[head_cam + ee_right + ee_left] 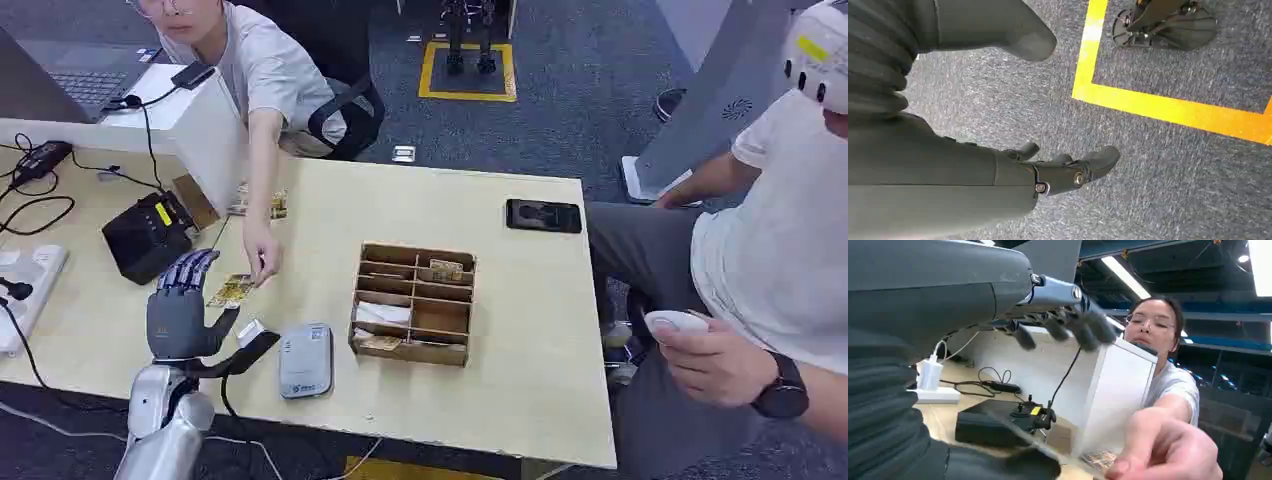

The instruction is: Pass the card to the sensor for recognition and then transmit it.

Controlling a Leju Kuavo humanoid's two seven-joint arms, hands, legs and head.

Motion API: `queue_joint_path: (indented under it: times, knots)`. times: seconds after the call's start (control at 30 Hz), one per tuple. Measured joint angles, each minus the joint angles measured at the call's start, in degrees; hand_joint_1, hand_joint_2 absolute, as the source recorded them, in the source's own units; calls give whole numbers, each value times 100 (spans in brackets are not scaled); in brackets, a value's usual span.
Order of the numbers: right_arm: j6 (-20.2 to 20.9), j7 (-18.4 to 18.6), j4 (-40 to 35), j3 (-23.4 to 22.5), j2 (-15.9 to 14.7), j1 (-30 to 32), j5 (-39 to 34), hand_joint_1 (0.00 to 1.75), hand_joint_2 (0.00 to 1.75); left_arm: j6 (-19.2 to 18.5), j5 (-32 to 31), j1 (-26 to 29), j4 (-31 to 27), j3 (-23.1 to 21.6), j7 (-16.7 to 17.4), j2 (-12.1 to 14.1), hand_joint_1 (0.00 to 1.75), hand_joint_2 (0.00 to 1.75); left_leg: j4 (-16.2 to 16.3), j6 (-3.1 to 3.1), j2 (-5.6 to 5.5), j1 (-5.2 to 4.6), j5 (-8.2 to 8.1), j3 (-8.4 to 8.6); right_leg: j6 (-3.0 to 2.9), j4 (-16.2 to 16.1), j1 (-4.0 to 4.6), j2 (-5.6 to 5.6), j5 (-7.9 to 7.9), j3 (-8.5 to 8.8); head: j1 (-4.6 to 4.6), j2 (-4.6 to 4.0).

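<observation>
A person's hand (pixel 262 262) holds out a yellowish card (pixel 232 290) at the fingertips of my left hand (pixel 180 305). That hand stands over the table's near left part with its fingers spread and nothing gripped. In the left wrist view the card (pixel 1048 451) shows edge-on, reaching in between my thumb (pixel 1013 465) and my fingers (pixel 1068 327), still pinched by the person's hand (pixel 1168 450). The grey-white sensor (pixel 305 360) lies flat on the table just right of my left hand. My right hand (pixel 1068 170) hangs over the carpet, fingers loosely extended and holding nothing.
A wooden compartment box (pixel 415 303) with cards stands at the table's middle. A black phone (pixel 543 215) lies far right, a black device (pixel 150 235) and cables at the left. More cards (pixel 268 205) lie behind. A second person sits at the right with a controller (pixel 675 321).
</observation>
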Motion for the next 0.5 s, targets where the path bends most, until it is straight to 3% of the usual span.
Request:
queue_joint_path:
  times: [0.4,0.5]
  knots:
    - [-18,-44,0,-11,7,-6,105,0,175,4,330,32,18,-90,-68,39,175,175,0,0,-1,0,0,0,0,0,0,0,0,0,0,0]
    - [-18,-44,0,-52,9,-7,192,0,175,-13,831,82,7,-170,-179,55,175,175,0,0,-1,0,0,0,0,0,0,0,0,0,0,0]
